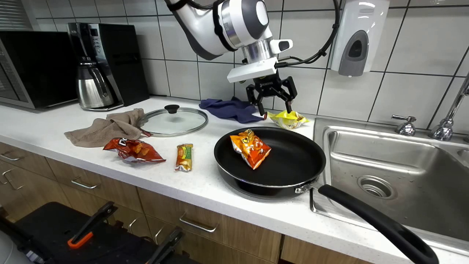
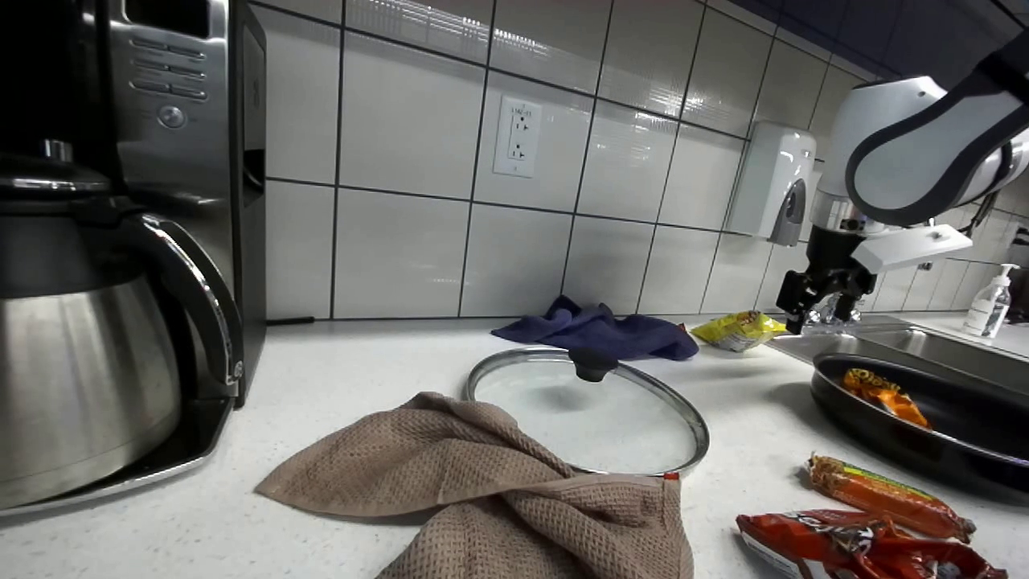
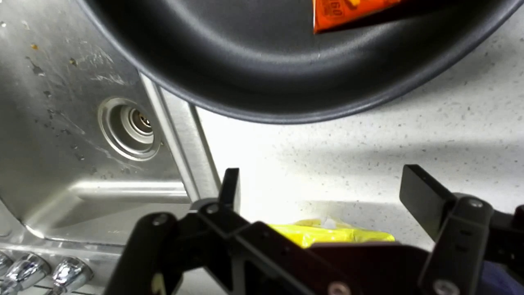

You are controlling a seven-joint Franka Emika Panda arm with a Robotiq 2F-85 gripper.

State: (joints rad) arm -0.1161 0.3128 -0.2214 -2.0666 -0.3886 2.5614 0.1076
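My gripper [image 1: 275, 109] is open and empty, pointing down near the yellow snack bag [image 1: 288, 119] at the back of the counter. In the wrist view, the fingers [image 3: 321, 184] stand wide apart; the yellow bag [image 3: 335, 234] lies below, partly hidden by the gripper body. A black frying pan [image 1: 293, 154] stands in front, with an orange snack bag [image 1: 253, 148] inside it. The gripper [image 2: 818, 315] and yellow bag [image 2: 738, 330] appear apart in an exterior view. A wrapped bar [image 1: 184, 157] and a red snack bag [image 1: 135, 151] lie on the counter.
A glass lid [image 1: 176, 123] lies between a brown cloth [image 1: 106, 128] and a dark blue cloth [image 1: 232, 110]. The steel sink [image 1: 388, 154] adjoins the pan, whose handle [image 1: 377, 220] extends past the counter edge. A coffee maker [image 1: 113, 62] and soap dispenser [image 1: 361, 36] are nearby.
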